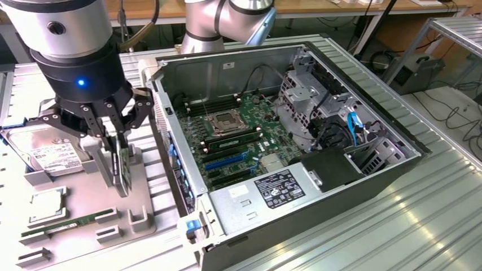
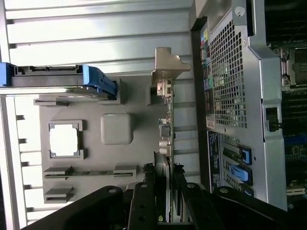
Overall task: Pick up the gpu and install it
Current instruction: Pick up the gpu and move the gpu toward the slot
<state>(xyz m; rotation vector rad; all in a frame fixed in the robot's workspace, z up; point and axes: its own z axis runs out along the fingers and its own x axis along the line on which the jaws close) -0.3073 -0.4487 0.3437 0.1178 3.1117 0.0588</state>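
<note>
The gpu is a thin dark card held on edge, hanging down from my gripper over the grey parts tray at the exterior view's left. My fingers are shut on its two flat faces. I cannot tell whether its lower edge touches the tray. In the wrist view the gpu appears edge-on between the black fingers, with its beige metal bracket at the far end. There my gripper sits over the tray, beside the computer case.
The open computer case lies to the exterior view's right, its motherboard and blue slots exposed. On the tray are a hard drive, a CPU and a green RAM stick. The case's rear grille is close by.
</note>
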